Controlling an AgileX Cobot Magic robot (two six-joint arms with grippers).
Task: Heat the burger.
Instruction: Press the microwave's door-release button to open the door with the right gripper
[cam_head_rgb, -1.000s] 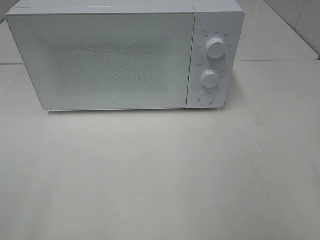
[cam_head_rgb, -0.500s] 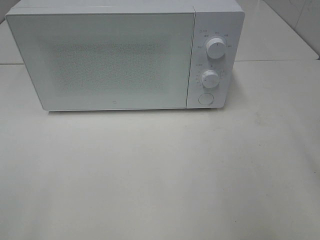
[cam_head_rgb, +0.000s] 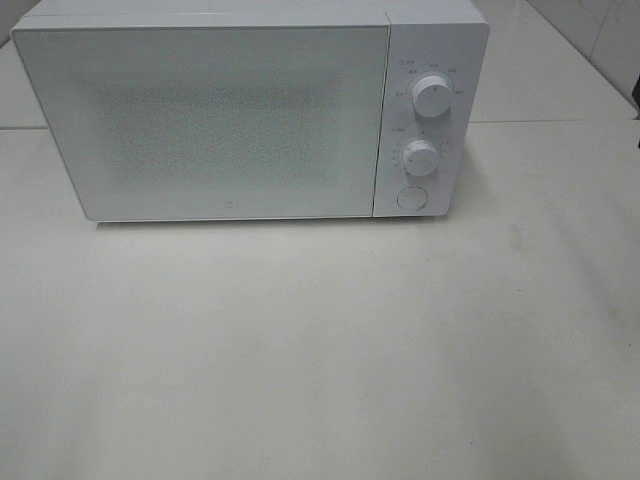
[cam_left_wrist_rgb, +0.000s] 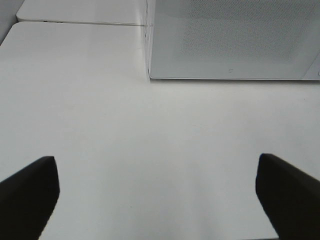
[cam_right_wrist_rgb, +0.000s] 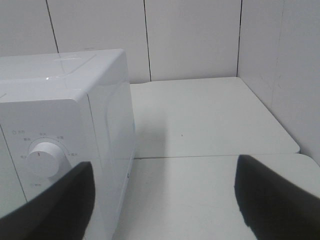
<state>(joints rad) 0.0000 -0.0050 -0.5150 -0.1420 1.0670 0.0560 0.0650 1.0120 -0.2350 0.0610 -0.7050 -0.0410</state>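
Note:
The burger is out of view in every frame. A white microwave (cam_head_rgb: 250, 110) stands at the back of the table with its door (cam_head_rgb: 200, 120) shut; nothing shows through the frosted window. My left gripper (cam_left_wrist_rgb: 156, 172) is open, its dark fingers (cam_left_wrist_rgb: 30, 195) wide apart over bare tabletop in front of the microwave (cam_left_wrist_rgb: 230, 40). My right gripper (cam_right_wrist_rgb: 164, 172) is open too, nothing between its fingers (cam_right_wrist_rgb: 272, 200), beside the microwave's control side (cam_right_wrist_rgb: 65, 145). Only a small dark piece of my right gripper shows at the right edge of the exterior high view.
The control panel carries an upper knob (cam_head_rgb: 432, 96), a lower knob (cam_head_rgb: 422, 158) and a round button (cam_head_rgb: 410, 198). The white table (cam_head_rgb: 320, 350) spreads in front. Tiled walls (cam_right_wrist_rgb: 190, 35) close off the back and right.

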